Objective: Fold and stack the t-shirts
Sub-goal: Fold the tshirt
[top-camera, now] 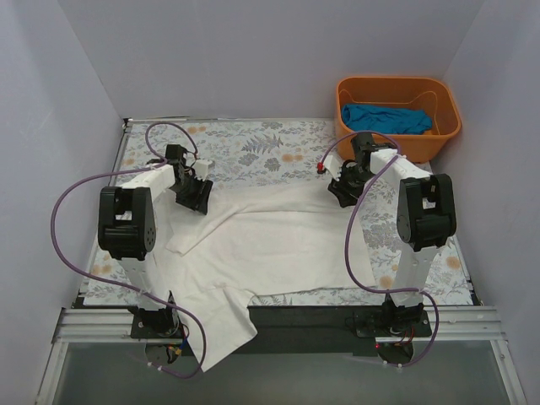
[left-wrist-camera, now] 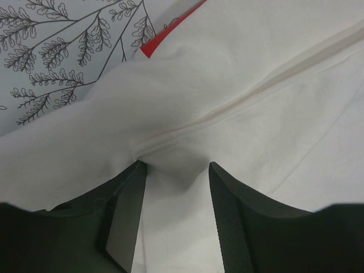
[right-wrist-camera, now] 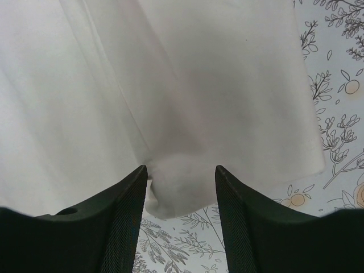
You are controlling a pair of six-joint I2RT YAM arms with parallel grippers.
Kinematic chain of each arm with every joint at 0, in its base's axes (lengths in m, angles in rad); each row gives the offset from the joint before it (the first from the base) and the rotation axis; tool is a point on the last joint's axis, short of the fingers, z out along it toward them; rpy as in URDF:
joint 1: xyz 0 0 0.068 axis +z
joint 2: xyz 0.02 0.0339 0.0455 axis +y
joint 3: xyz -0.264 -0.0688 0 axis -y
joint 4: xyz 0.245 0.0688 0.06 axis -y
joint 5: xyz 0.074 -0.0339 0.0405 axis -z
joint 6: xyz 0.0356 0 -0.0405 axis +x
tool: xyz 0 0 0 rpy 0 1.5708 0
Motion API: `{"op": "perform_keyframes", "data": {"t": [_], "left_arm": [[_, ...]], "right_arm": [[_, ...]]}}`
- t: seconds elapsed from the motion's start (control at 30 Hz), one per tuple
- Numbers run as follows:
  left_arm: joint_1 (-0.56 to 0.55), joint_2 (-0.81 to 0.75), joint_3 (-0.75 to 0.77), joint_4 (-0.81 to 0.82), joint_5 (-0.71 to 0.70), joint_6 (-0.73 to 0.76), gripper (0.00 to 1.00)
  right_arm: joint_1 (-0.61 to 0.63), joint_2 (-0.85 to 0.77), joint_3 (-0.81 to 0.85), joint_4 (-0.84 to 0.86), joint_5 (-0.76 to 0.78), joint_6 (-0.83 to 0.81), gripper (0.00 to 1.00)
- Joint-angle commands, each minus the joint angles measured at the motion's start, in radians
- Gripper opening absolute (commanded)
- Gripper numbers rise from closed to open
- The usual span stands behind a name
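The large white t-shirt [top-camera: 278, 245] lies spread across the table, and its near-left part hangs over the front edge. My left gripper [top-camera: 196, 198] is at the shirt's far-left edge. In the left wrist view its jaws [left-wrist-camera: 176, 168] stand open, with rumpled white cloth [left-wrist-camera: 256, 85] between them and red trim [left-wrist-camera: 170, 34] beyond. My right gripper [top-camera: 342, 196] is at the shirt's far-right corner. Its jaws [right-wrist-camera: 181, 170] stand open, with a cloth corner [right-wrist-camera: 182, 193] between them. The teal-blue shirt [top-camera: 384, 118] lies in the basket. The red shirt is out of view.
The orange plastic basket [top-camera: 439, 139] stands at the far right corner, just behind my right arm. The floral tablecloth [top-camera: 261, 148] shows beyond the shirt. White walls close in the left, back and right sides.
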Motion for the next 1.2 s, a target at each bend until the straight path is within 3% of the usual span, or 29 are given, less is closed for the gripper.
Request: {"op": "perform_keyframes", "data": {"t": [0.0, 0.13, 0.27, 0.33, 0.4, 0.63, 0.77, 0.9, 1.17], "left_arm": [[-0.003, 0.018, 0.038, 0.052, -0.044, -0.018, 0.48], [-0.007, 0.025, 0.052, 0.041, -0.035, -0.018, 0.48], [-0.017, 0.024, 0.055, 0.041, -0.015, -0.024, 0.41], [-0.020, 0.018, 0.058, 0.042, 0.002, -0.025, 0.32], [-0.024, 0.010, 0.057, 0.050, -0.004, -0.035, 0.31], [-0.024, 0.005, 0.083, 0.075, -0.082, -0.056, 0.29], [-0.024, 0.009, 0.109, 0.078, -0.102, -0.051, 0.37], [-0.026, 0.044, 0.129, 0.055, -0.082, -0.045, 0.43], [-0.029, 0.047, 0.090, 0.033, -0.039, -0.016, 0.41]], "right_arm": [[-0.001, -0.009, 0.004, -0.041, 0.013, -0.063, 0.58], [0.000, 0.001, 0.014, -0.046, 0.016, -0.068, 0.59], [-0.001, 0.003, 0.028, -0.058, 0.010, -0.079, 0.50], [0.000, 0.001, 0.033, -0.067, 0.007, -0.088, 0.45], [0.000, -0.002, 0.036, -0.078, 0.006, -0.096, 0.41], [-0.003, -0.002, 0.045, -0.101, 0.019, -0.111, 0.45], [-0.006, -0.003, 0.048, -0.109, 0.026, -0.114, 0.47], [-0.009, 0.001, 0.050, -0.118, 0.032, -0.120, 0.52], [-0.009, 0.001, 0.045, -0.147, 0.046, -0.140, 0.56]]}}
